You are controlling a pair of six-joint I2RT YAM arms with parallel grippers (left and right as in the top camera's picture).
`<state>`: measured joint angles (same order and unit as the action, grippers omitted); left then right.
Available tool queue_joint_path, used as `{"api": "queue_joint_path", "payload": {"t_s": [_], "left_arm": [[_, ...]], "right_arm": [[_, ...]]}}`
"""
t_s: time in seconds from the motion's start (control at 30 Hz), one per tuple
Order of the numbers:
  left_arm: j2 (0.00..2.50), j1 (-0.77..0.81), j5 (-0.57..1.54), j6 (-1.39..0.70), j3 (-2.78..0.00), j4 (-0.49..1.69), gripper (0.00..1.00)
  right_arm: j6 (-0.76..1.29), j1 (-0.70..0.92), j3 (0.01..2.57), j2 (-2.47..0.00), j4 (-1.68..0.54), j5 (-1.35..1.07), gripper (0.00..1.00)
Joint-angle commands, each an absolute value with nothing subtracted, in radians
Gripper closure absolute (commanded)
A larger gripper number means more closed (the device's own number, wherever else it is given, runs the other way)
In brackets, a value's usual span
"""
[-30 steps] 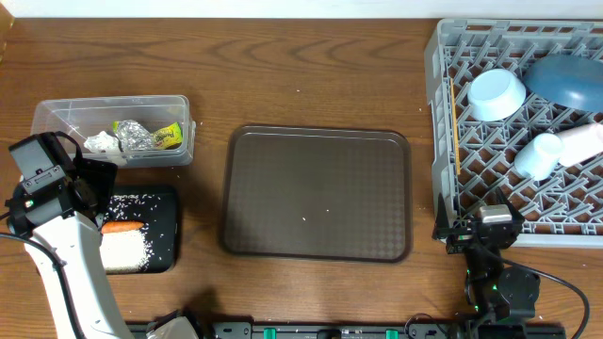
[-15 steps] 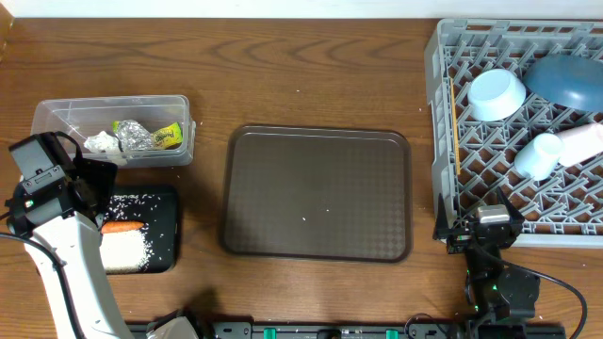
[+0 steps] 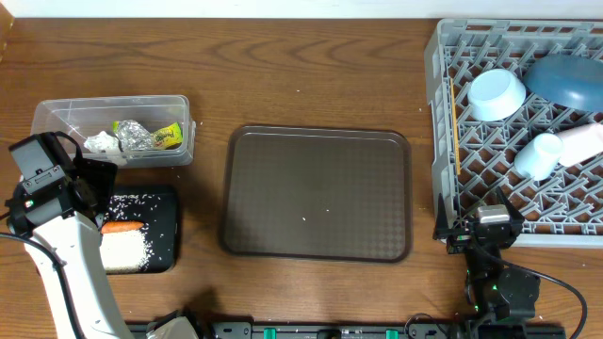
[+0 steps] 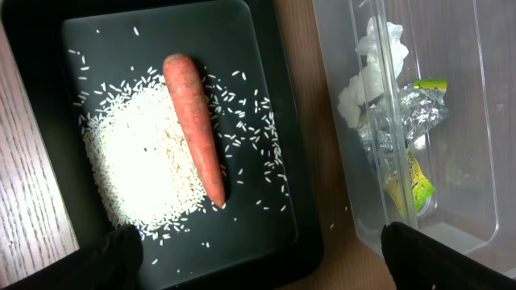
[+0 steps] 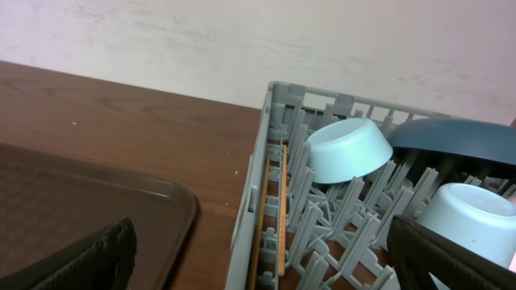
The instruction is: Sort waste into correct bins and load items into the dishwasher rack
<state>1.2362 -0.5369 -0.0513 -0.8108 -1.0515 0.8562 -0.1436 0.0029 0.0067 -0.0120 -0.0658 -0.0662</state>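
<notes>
The black tray holds the rice heap and the orange carrot; both also show in the left wrist view, the rice and the carrot. The clear tub holds the silver-white wrapper and the yellow-green packet. The grey rack holds the dark-blue bowl, the light-blue bowl, pale cups and chopsticks. My left gripper is open above the tray's far-left corner. My right gripper is open and empty at the rack's front-left corner.
A large brown serving tray lies in the middle of the wooden table between the bins and the rack. The rack's wall stands right in front of the right gripper.
</notes>
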Motion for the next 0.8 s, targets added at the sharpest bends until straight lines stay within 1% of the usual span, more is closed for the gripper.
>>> {"api": "queue_joint_path", "payload": {"t_s": [0.0,0.2,0.43,0.53,0.67,0.77], "left_arm": [[1.242,-0.543,-0.056,-0.805,-1.071,0.859,0.02],[1.229,-0.543,-0.056,-0.805,-1.068,0.859,0.02],[1.123,-0.538,-0.064,-0.805,-1.046,0.886,0.02],[1.077,-0.506,-0.064,-0.805,-1.035,0.879,0.02],[1.028,-0.402,-0.087,-0.804,-1.007,0.769,0.02],[0.979,-0.282,-0.121,-0.719,-0.933,0.587,0.02]], "right_arm": [[-0.159,-0.006,0.006,-0.005,-0.071,-0.052,0.01],[-0.159,-0.006,0.006,-0.005,-0.071,-0.052,0.01],[-0.159,-0.006,0.006,-0.005,-0.071,-0.052,0.01],[-0.159,-0.006,0.006,-0.005,-0.071,-0.052,0.01],[-0.159,-0.006,0.006,-0.005,-0.071,-0.052,0.01],[-0.159,-0.006,0.006,-0.005,-0.071,-0.052,0.01]]}}
